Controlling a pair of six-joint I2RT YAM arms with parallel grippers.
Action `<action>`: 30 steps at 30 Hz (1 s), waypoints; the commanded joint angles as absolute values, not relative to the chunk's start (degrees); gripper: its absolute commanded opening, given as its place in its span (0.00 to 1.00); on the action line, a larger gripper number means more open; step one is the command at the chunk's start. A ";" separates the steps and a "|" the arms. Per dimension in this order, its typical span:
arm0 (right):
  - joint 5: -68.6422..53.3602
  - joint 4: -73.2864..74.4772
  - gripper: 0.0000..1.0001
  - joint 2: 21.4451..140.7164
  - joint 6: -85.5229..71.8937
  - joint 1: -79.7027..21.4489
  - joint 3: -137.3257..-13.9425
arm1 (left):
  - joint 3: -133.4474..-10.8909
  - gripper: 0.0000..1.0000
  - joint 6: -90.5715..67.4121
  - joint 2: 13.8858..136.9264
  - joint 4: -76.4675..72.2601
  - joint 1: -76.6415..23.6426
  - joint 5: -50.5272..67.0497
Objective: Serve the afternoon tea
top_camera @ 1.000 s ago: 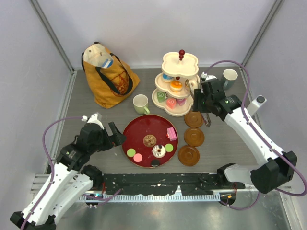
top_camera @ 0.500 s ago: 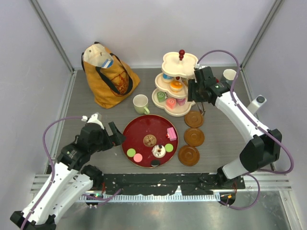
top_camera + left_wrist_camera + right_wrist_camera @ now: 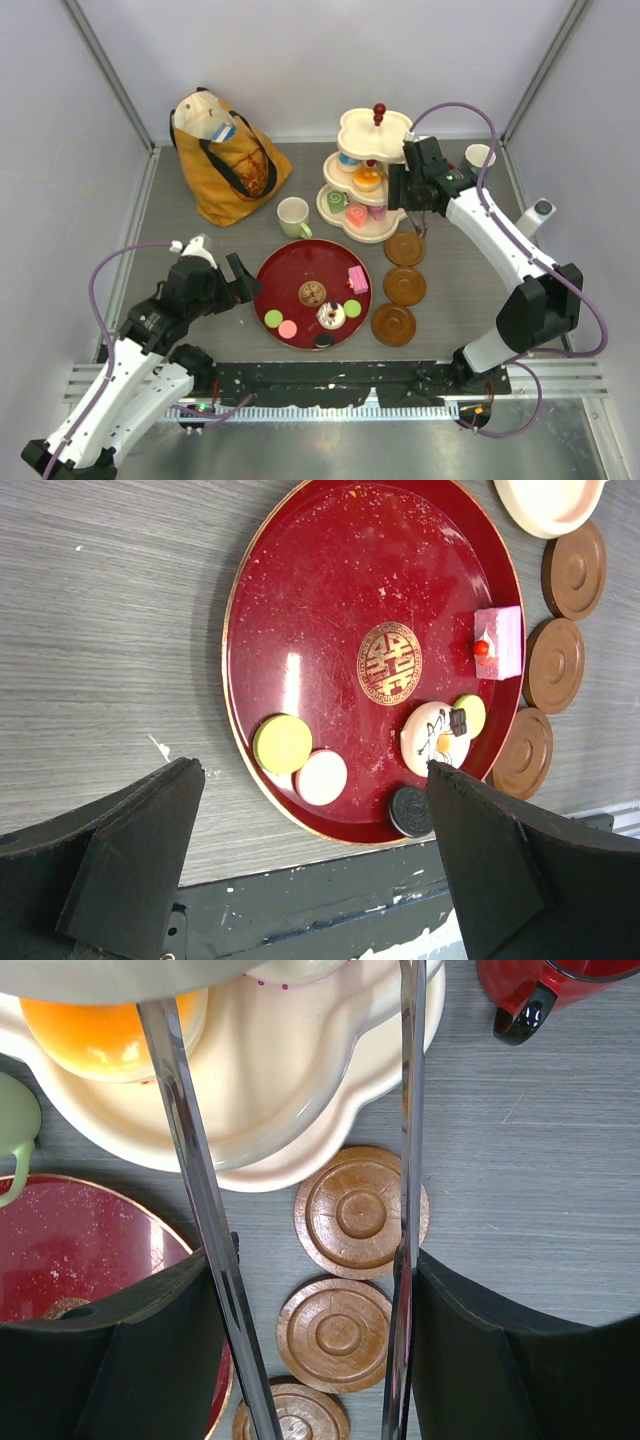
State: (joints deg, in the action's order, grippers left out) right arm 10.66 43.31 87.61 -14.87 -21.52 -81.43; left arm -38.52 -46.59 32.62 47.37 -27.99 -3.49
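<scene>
Toy pastries lie on the dark-red tray [image 3: 300, 262]: a green macaron [image 3: 273, 319], a pink macaron [image 3: 288, 329], a white donut [image 3: 331, 316], a pink cake [image 3: 357, 280] and a dark cookie [image 3: 323, 340]. More pastries, such as an orange one [image 3: 367, 180], sit on the cream tiered stand [image 3: 385, 232]. The pale green mug [image 3: 293, 216] stands left of the stand. The grey-blue mug [image 3: 480, 156] is at the back right. The red mug [image 3: 540, 985] shows only in the right wrist view. My right gripper [image 3: 408, 195] is partly open around metal tongs [image 3: 190, 1160] beside the stand. My left gripper [image 3: 235, 285] is open and empty, left of the tray.
Three brown wooden coasters [image 3: 404, 249] lie in a row right of the tray. The mustard-yellow tote bag [image 3: 225, 160] stands at the back left. A black rail [image 3: 330, 380] runs along the near edge.
My right arm has swung left and back, bringing the tongs from over the coasters up against the tiered stand. The left arm has not moved.
</scene>
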 commanded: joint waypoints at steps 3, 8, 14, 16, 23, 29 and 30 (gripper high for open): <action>11.34 42.71 0.68 82.01 -14.59 -21.27 -82.01 | -38.76 1.00 -47.37 32.17 46.14 -27.69 -4.31; 8.97 42.98 0.68 76.13 -14.68 -21.27 -77.53 | -38.41 1.00 -48.16 31.55 46.67 -27.69 -4.48; 4.23 42.45 0.67 68.22 -15.64 -22.23 -69.45 | -37.88 1.00 -49.30 32.34 47.37 -27.69 -3.87; 3.43 42.80 0.67 65.32 -15.91 -23.37 -67.16 | -37.62 1.00 -49.92 32.43 47.37 -27.77 -3.78; 4.65 44.73 0.67 56.96 -16.96 -34.07 -62.14 | -37.00 1.00 -50.89 33.57 47.46 -27.77 -3.16; 5.63 43.34 0.66 58.61 -15.82 -49.37 -58.90 | -36.91 1.00 -52.12 33.40 49.30 -27.69 -3.16; 5.10 42.90 0.65 59.15 -15.12 -50.70 -58.28 | -36.91 1.00 -52.29 33.31 49.74 -27.77 -3.16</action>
